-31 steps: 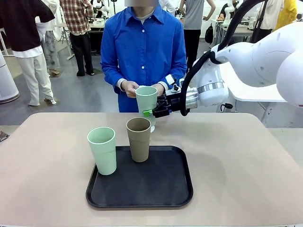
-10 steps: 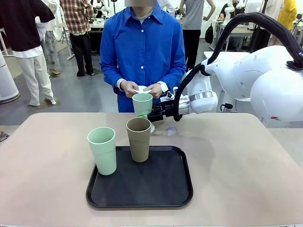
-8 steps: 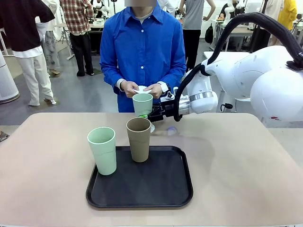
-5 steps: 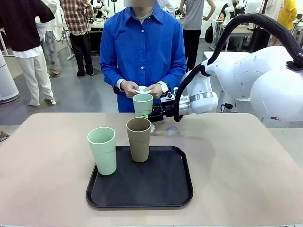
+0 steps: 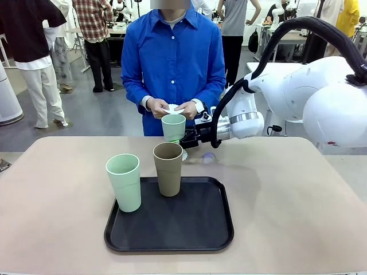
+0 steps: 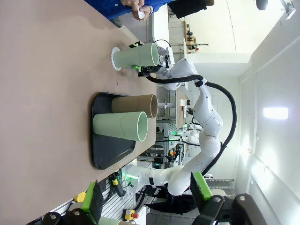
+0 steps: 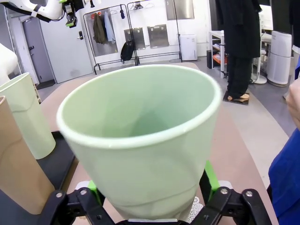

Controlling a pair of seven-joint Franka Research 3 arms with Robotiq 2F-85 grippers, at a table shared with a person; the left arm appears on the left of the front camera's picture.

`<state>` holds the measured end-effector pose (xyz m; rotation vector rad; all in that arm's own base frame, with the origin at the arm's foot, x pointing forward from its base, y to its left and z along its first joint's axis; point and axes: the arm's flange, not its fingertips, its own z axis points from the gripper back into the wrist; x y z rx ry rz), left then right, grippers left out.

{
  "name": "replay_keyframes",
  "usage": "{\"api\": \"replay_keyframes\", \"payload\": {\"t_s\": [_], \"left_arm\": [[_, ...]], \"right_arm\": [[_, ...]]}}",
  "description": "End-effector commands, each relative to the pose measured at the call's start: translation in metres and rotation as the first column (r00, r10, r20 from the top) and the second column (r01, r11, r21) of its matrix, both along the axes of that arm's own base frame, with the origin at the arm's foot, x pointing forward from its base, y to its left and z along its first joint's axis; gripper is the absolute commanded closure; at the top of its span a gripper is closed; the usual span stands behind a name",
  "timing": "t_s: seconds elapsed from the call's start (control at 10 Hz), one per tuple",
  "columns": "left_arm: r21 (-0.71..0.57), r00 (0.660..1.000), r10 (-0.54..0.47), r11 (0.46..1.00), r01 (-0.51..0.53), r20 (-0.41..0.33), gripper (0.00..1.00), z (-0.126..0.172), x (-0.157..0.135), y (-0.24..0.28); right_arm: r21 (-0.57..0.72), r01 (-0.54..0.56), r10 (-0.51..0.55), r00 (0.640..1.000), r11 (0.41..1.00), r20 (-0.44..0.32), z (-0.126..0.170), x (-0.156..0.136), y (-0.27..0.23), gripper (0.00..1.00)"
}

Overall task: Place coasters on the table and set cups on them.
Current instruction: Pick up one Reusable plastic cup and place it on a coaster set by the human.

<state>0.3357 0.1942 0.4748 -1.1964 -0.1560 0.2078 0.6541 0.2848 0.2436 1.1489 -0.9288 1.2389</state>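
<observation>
We see the far green cup (image 5: 173,127) standing upright on a lace-edged coaster (image 6: 114,58) on the table (image 5: 298,195). It sits just beyond the tray (image 5: 212,229) and right in front of the person, where a served drink belongs. The right pincer (image 7: 150,183) reaches in low from the side, its green pads flanking the cup about halfway up. We judge that a grip there keeps the tall cup steady and leaves the rim free. Whether those pads press the cup or stand just clear of it, we cannot tell: they sit very close to the wall on both sides, and the cup looks to rest on the coaster under its own weight either way. We judge this cup's placing as done or nearly so. The brown cup (image 5: 168,169) and the near green cup (image 5: 124,182) stand upright on the black tray, side by side but apart, waiting their turn; no coaster lies out for them yet. The person's hands (image 5: 156,106) are together at the waist, holding a small white piece (image 5: 171,107) that we take to be the remaining coasters, ready to lay down. The left pincer (image 6: 147,197) hangs well back from the tray, jaws spread wide and holding nothing, out of the way of the right arm's reach across the table's middle.
</observation>
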Motion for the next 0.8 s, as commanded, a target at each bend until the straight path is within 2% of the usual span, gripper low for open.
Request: {"api": "replay_keyframes", "payload": {"t_s": [0.0, 0.7], "left_arm": [[-0.009, 1.000, 0.002, 1.000, -0.002, 0.004, 0.00, 0.001, -0.002, 0.000], [-0.009, 1.000, 0.002, 1.000, -0.002, 0.004, 0.00, 0.001, -0.002, 0.000]], "right_arm": [[-0.004, 0.019, -0.019, 1.000, 1.000, -0.017, 0.000, 0.001, 0.001, 0.00], [0.007, 0.021, -0.021, 1.000, 1.000, -0.001, 0.004, 0.002, -0.011, 0.00]]}}
